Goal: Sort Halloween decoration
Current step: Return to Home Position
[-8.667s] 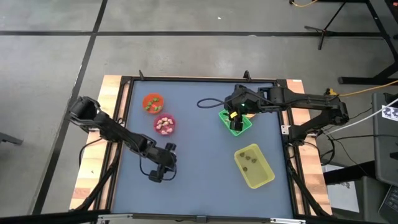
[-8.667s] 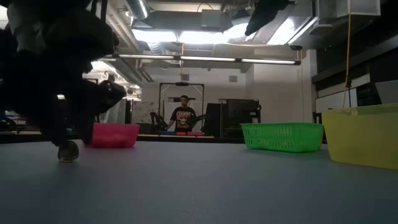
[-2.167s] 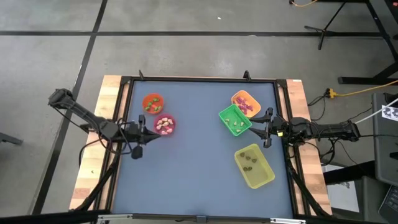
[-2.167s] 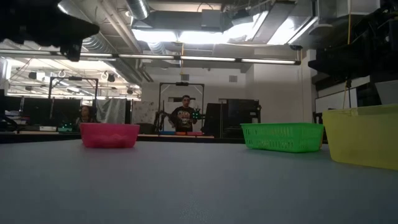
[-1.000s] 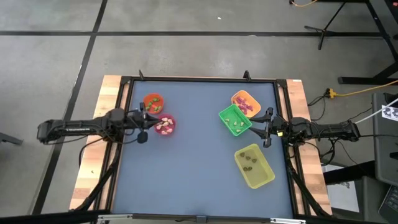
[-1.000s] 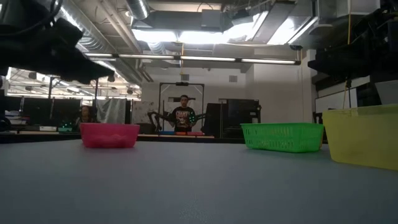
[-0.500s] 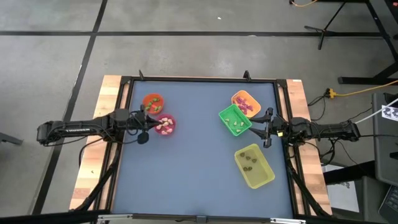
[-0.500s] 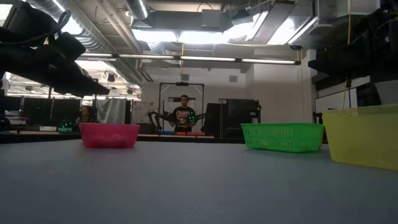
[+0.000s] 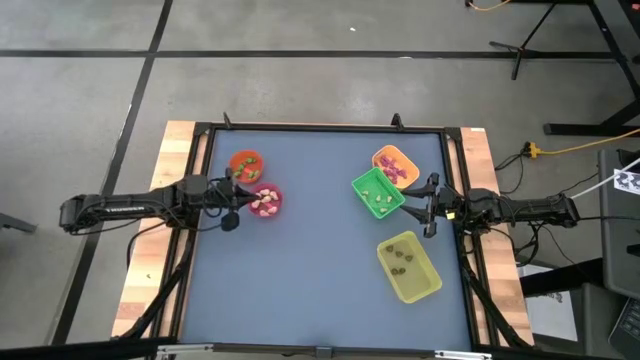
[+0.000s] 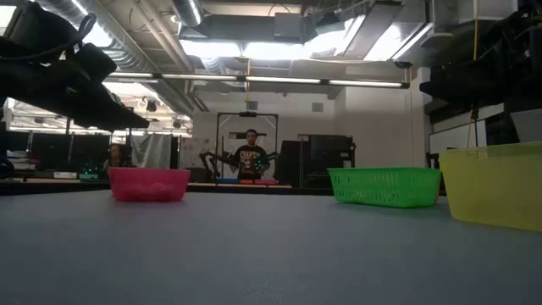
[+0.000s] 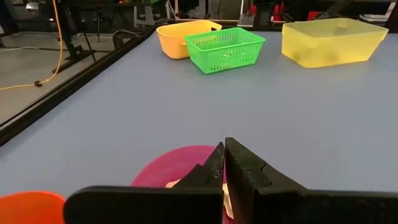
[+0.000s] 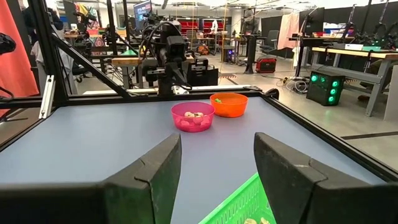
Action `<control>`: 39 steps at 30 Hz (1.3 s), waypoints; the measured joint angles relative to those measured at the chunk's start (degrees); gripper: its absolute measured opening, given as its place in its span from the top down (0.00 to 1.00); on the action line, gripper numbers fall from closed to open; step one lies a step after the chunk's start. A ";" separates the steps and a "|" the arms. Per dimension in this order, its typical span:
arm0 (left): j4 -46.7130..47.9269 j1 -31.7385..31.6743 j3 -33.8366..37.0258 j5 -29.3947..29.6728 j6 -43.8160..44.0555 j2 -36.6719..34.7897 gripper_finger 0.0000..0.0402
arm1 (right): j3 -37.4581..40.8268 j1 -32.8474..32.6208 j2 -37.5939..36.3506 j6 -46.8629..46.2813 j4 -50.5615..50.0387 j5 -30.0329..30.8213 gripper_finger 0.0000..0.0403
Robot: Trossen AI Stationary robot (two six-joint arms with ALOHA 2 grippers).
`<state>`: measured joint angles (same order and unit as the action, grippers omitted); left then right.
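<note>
Nearest table front: yellow tray (image 9: 430,288) held dark Halloween trinkets (image 9: 402,253). Mid-table: left gripper (image 9: 231,203) at left edge, just beside pink cup (image 9: 280,203), fingers clenched on nothing; right gripper (image 9: 427,210) at right edge near green tray (image 9: 357,184), fingers spread, empty. More trinkets lay in pink cup, green tray, farther orange cup (image 9: 233,160), orange tray (image 9: 380,155)

The blue-grey table (image 9: 320,250), rimmed in black with wooden side boards (image 9: 148,290), stands on a grey concrete floor (image 9: 300,80) crossed by dark lines. Beyond it, lights (image 10: 279,49) glow under an open ceiling; a person (image 10: 251,158) stands behind a far bench (image 10: 241,185).
</note>
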<state>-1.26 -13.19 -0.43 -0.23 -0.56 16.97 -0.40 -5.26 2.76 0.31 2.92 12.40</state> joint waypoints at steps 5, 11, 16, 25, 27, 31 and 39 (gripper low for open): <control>0.01 1.36 0.00 1.56 -0.02 -3.39 1.00 | 0.00 0.00 0.00 0.01 0.00 -0.02 0.51; 0.04 2.47 0.00 2.58 -0.02 -8.16 1.00 | 0.00 0.00 0.00 0.00 0.00 -0.02 0.51; 0.01 3.79 0.00 2.60 -0.02 -11.74 1.00 | 0.00 0.02 0.00 -0.02 0.00 -0.02 0.51; 0.02 5.56 0.00 2.57 -0.02 -16.52 1.00 | 0.00 0.00 0.00 -0.01 0.02 -0.04 0.51; -0.28 6.09 0.00 2.56 -0.03 -16.87 1.00 | 0.00 0.00 0.00 0.00 0.02 -0.02 0.51; -0.22 7.45 0.00 2.50 -0.04 -16.85 1.00 | 0.00 0.00 -0.01 0.01 0.02 -0.05 0.51; -0.20 8.35 0.00 2.49 -0.04 -16.85 1.00 | 0.00 0.00 0.00 0.01 0.02 -0.04 0.51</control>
<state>-1.45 -4.84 -0.43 2.26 -0.60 0.12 -0.40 -5.26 2.76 0.32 2.94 12.36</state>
